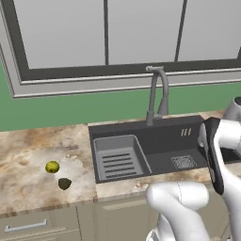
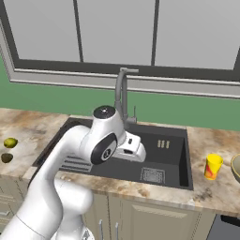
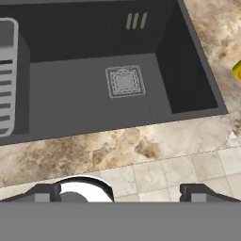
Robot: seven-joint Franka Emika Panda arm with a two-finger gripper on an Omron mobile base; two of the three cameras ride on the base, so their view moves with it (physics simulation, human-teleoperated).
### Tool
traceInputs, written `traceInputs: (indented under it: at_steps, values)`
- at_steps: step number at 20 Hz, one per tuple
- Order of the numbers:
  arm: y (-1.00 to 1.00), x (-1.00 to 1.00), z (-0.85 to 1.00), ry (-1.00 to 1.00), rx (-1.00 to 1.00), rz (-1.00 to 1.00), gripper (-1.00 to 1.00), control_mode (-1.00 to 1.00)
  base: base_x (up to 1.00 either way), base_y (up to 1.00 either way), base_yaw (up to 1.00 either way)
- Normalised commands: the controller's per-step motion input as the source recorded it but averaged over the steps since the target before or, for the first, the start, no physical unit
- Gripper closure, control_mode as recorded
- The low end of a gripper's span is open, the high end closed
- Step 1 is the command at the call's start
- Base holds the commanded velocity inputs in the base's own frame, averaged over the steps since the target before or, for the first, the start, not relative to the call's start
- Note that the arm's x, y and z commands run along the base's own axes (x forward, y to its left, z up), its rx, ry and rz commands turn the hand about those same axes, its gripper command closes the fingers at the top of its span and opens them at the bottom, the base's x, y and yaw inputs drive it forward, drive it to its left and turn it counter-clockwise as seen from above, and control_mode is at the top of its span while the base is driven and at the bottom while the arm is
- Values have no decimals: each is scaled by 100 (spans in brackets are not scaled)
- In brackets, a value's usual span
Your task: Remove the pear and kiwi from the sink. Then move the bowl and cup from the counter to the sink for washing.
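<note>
Here the left base view has the pear (image 1: 52, 166) and kiwi (image 1: 64, 183) on the worktop (image 1: 28, 150), left of the sink (image 1: 155, 146). Right base view: bowl (image 2: 236, 168) cut off beside the cup (image 2: 213, 166). Hand view: gripper (image 3: 120, 194) wide apart, empty, above the sink's front edge.

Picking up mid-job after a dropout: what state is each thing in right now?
Bright yellow-green pear: on counter, left of sink.
Olive-brown kiwi: on counter beside pear.
Dark grey sink: no fruit inside.
Yellow cup: upright on counter, right of sink.
Pincer: open, holding nothing.
</note>
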Motion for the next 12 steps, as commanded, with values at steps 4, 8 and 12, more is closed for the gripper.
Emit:
traceInputs:
  at_steps: [4,8,12]
  values:
    - [-55,0,13,4,-2,0,-100,-100,0,0,0]
    - [-52,5,12,9,0,0,-100,-100,0,0,0]
    - [-50,3,12,3,0,0,-100,-100,0,0,0]
